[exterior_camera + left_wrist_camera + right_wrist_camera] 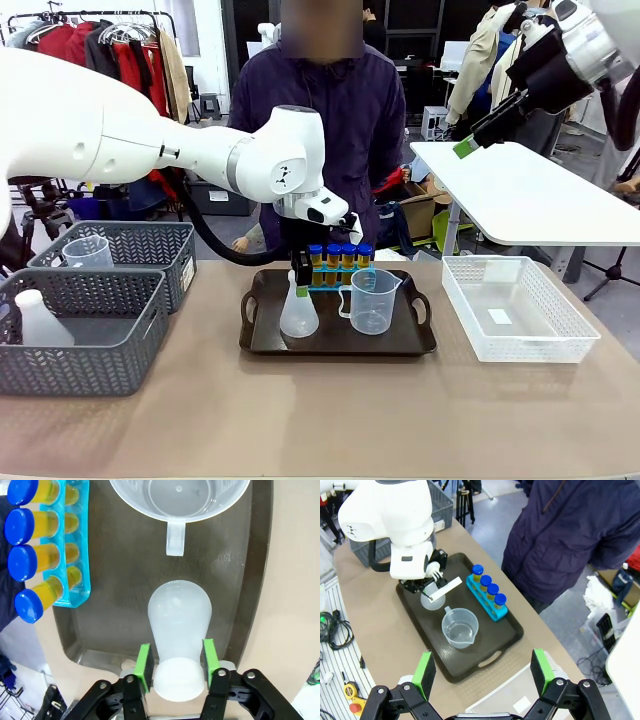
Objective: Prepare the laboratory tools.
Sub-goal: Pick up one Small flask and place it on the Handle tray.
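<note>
The flask (179, 630) stands upright on the tray (107, 555), beside the beaker (179, 500) and rack (77, 545), grouped for use. The left gripper (176, 666) brackets its neck, pads just apart, seemingly letting go. The right gripper (482, 672) hangs spread and empty above.

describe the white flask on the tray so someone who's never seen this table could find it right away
On the dark brown tray mid-table, find the translucent white conical flask at its left end, beside the clear handled measuring beaker. It alone is milky and cone-shaped with a narrow neck, and the left gripper straddles that neck.
</note>
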### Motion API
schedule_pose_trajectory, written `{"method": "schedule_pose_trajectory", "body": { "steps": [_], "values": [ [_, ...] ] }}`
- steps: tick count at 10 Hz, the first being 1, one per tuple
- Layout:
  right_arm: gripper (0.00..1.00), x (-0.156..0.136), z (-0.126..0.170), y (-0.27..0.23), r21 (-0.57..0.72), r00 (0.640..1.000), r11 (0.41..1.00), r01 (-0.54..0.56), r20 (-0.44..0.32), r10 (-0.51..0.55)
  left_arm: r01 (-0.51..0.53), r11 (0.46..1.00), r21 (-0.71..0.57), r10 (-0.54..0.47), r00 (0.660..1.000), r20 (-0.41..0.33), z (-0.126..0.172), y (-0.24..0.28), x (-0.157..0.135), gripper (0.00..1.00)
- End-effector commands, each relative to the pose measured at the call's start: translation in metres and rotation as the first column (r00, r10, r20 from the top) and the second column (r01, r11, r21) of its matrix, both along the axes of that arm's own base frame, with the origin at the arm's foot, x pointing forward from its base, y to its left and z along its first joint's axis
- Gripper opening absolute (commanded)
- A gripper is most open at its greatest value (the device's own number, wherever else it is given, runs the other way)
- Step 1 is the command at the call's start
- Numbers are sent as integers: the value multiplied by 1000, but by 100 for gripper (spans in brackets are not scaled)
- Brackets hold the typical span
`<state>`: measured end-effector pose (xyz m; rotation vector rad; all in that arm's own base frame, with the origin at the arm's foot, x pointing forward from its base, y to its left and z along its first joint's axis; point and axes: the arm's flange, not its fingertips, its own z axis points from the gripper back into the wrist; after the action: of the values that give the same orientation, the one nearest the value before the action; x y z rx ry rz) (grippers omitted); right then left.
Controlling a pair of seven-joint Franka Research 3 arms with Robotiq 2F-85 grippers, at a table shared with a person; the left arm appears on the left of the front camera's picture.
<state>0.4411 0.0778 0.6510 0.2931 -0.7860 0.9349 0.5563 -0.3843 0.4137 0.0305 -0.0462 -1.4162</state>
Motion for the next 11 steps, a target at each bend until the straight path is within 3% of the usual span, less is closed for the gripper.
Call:
{"method": "schedule_pose_trajectory", "body": {
  "steps": [1, 2, 11],
  "values": [
    [100, -1, 2, -1, -5, 1000, 1000, -3, 3, 3, -13, 1000, -12, 13, 1000, 9, 4, 8, -7, 96],
    [100, -1, 2, -1, -5, 1000, 1000, -3, 3, 3, -15, 1000, -11, 15, 1000, 10, 4, 8, -9, 100],
    [100, -1, 2, -1, -5, 1000, 1000, -3, 3, 3, -45, 998, -32, 46, 999, 20, 27, 15, -15, 100]
  ]
}}
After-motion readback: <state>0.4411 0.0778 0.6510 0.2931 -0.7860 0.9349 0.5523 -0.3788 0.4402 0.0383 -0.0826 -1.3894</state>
